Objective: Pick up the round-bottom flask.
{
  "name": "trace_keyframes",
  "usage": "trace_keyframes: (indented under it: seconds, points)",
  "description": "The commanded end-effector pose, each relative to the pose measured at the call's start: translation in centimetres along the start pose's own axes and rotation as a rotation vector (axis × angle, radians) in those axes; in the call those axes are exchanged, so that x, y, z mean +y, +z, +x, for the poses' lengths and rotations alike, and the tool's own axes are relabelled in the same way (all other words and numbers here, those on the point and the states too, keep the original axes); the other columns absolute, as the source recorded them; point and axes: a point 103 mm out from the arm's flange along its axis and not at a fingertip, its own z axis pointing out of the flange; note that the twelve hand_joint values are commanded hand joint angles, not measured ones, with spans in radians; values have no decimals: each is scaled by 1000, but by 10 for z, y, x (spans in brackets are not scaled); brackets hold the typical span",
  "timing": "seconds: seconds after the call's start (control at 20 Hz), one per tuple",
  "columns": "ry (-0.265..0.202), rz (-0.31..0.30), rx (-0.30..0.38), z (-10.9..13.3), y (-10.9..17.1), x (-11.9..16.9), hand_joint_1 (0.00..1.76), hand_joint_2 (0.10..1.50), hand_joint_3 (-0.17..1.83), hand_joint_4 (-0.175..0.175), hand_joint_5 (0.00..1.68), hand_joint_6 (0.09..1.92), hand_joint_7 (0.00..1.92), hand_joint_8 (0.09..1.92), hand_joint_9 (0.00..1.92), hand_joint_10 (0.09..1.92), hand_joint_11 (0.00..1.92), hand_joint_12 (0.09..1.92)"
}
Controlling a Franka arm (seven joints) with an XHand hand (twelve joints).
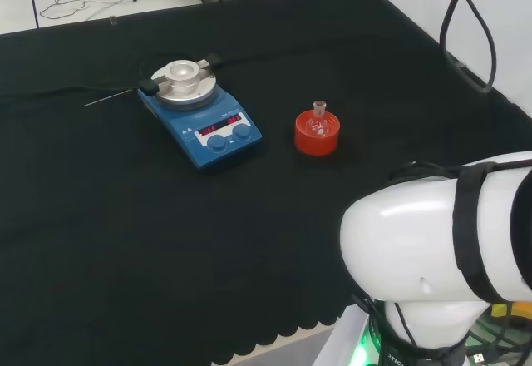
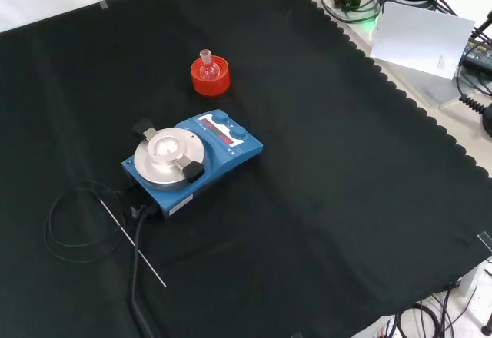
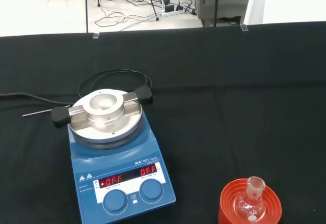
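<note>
One flask, one red stand.

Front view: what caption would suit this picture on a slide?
A small round-bottom flask sits upright in a red stand beyond a blue hotplate stirrer on black cloth.

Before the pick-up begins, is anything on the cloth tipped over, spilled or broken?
Nothing stands out. The round-bottom flask sits upright, neck up, in its red stand. The blue hotplate lies flat beside it, and the black cloth around them looks dry.
</note>
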Motion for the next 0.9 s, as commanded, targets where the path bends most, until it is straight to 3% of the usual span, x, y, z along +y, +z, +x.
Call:
trace_keyframes:
  seconds: [0.05,0.15,0.25,0.6,0.9]
  points:
    - [1,-6,3,-5,0,0,375,1088,632,-13,337,386,338,792,464,852,224,1363]
    - [6,-3,0,-3,0,2,173,1232,430,-12,343,354,148,627,276,710,52,1384]
    - [10,3,10,-14,1,5,126,1289,335,-11,352,331,109,579,236,668,10,1390]
    - [60,39,23,-66,21,30,114,1313,292,-11,362,321,104,564,227,655,0,1391]
    - [132,67,36,-80,56,62,118,1315,286,-11,367,321,107,564,231,655,0,1390]
